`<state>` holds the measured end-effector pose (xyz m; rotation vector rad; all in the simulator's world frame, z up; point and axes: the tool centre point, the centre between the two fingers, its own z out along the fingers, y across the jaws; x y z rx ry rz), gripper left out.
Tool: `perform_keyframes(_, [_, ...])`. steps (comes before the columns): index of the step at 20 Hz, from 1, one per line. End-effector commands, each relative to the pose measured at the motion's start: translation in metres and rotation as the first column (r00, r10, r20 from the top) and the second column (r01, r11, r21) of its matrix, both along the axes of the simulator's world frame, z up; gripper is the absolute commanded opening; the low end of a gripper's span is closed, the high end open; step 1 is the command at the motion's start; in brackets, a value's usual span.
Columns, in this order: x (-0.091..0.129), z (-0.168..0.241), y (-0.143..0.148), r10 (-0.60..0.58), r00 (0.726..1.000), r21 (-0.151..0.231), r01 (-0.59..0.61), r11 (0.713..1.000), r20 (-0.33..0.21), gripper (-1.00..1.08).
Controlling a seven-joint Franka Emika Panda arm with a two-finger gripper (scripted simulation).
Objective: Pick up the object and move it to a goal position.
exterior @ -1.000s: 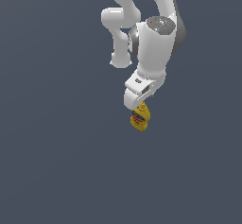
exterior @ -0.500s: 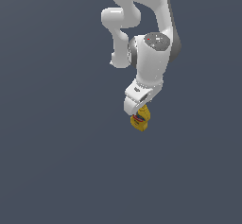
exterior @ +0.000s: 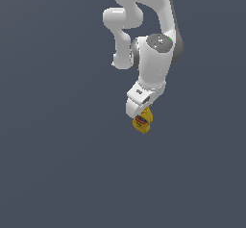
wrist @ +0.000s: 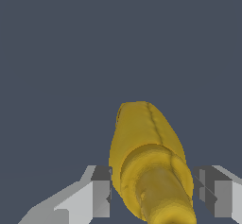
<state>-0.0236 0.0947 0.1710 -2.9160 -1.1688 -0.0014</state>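
The yellow squeeze bottle, with a red-and-dark label band, sits between the fingers of my white gripper at the end of the arm in the exterior view. In the wrist view the bottle fills the space between the two grey finger pads, its tapered end pointing toward the camera. The gripper is shut on the bottle. The frames do not show whether the bottle touches the ground.
A plain dark grey-blue surface fills the scene in both views. The white arm reaches down from the top of the exterior view. No goal marker shows.
The wrist has dropped a little and the arm's upper links have shifted. The bottle stays in the gripper at nearly the same place in the exterior view.
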Motion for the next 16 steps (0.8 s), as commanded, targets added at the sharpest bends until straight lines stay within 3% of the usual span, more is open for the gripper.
perform_keyframes(1, [0.0, -0.001, 0.0, 0.0, 1.0, 0.0, 0.0, 1.0, -0.001, -1.0])
perform_keyframes(8, [0.005, 0.007, 0.002, 0.0, 1.0, 0.0, 0.0, 1.0, 0.0, -1.0])
perform_keyframes(16, [0.028, 0.037, 0.009, 0.0, 1.0, 0.0, 0.0, 1.0, -0.001, -1.0])
